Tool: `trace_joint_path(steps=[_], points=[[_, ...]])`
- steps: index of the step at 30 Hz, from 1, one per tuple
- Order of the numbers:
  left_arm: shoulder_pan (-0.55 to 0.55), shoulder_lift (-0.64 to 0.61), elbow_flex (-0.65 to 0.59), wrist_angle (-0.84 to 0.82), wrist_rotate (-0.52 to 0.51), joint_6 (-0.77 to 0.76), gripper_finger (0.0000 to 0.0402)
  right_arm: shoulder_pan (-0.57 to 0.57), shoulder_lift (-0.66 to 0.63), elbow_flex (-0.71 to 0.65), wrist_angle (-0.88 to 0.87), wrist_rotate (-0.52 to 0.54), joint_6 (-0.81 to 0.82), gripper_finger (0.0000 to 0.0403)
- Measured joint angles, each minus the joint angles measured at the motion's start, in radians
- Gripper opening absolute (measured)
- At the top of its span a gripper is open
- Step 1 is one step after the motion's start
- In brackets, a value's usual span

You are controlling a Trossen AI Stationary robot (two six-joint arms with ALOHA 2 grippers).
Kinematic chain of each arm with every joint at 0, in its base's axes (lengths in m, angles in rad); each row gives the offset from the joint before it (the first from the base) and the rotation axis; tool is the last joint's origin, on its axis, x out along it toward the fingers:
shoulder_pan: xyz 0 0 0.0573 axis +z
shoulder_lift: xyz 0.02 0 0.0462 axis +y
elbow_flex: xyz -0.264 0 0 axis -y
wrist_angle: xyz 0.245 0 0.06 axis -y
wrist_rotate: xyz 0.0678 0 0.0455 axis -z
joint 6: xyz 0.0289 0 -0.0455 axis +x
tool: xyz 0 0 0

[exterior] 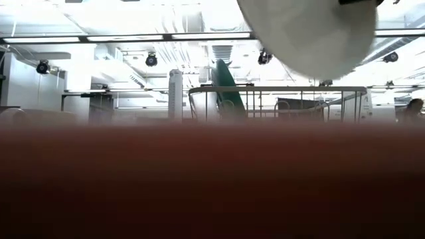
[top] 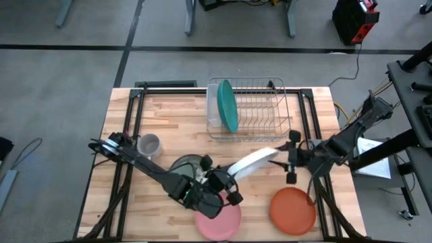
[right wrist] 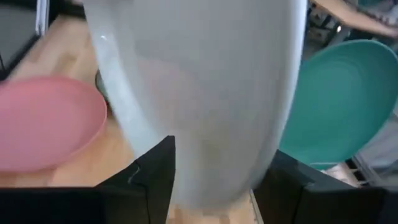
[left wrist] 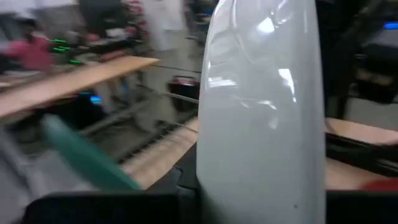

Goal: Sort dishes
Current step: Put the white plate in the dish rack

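Two grippers share my white plate (top: 253,162), held aloft just in front of the wire dish rack (top: 260,108): left gripper (top: 226,183) pinching its near rim, right gripper (top: 291,156) clamped on the far rim. Stiff, glossy, probably slippery and breakable, so I'd keep rim grips. Rack slots right of the teal plate (top: 227,104) look free.

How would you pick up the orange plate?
Probably by its rim. The orange-red plate lies flat near the table's front right corner, so only its thin raised edge offers fingers anything. Come down from above at the edge toward the right gripper, one finger inside, one outside.
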Motion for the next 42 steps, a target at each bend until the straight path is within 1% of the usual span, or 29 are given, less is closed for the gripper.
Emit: trace_joint_path(steps=[3, 5, 8, 12, 14, 19, 23, 26, 28, 33, 36, 42], points=[[-0.020, 0.007, 0.100, -0.171, -0.125, -0.062, 0.0049, 0.000, -0.071, 0.003, -0.015, 0.003, 0.065, 0.0179], [-0.029, 0.017, 0.162, -0.254, -0.209, -0.114, 0.0049, 0.007, -0.102, -0.006, -0.014, 0.000, 0.122, 0.0177], [-0.030, 0.032, 0.254, -0.290, -0.273, -0.131, 0.0049, 0.032, -0.112, -0.045, 0.000, 0.000, 0.155, 0.0172], [-0.005, 0.068, 0.363, -0.313, -0.364, -0.085, 0.0049, 0.057, -0.080, -0.125, 0.049, 0.003, 0.188, 0.0167], [0.019, 0.088, 0.414, -0.329, -0.349, -0.057, 0.0049, 0.067, -0.063, -0.164, 0.081, 0.026, 0.201, 0.0164], [0.110, 0.146, 0.519, -0.396, -0.347, -0.056, 0.0049, 0.077, -0.035, -0.220, 0.108, 0.081, 0.220, 0.0156], [0.187, 0.181, 0.589, -0.489, -0.344, -0.090, 0.0049, 0.097, -0.037, -0.251, 0.108, 0.084, 0.263, 0.0150], [0.238, 0.193, 0.629, -0.546, -0.344, -0.151, 0.0049, 0.121, -0.043, -0.276, 0.109, 0.103, 0.296, 0.0145], [0.272, 0.195, 0.635, -0.571, -0.347, -0.200, 0.0049, 0.134, -0.043, -0.289, 0.107, 0.128, 0.314, 0.0142], [0.335, 0.198, 0.601, -0.580, -0.324, -0.292, 0.0049, 0.144, -0.043, -0.294, 0.107, 0.135, 0.320, 0.0132], [0.355, 0.199, 0.561, -0.576, -0.286, -0.347, 0.0049, 0.144, -0.043, -0.294, 0.107, 0.135, 0.318, 0.0127], [0.382, 0.200, 0.461, -0.575, -0.275, -0.459, 0.0049, 0.144, -0.043, -0.294, 0.106, 0.135, 0.311, 0.0117]])
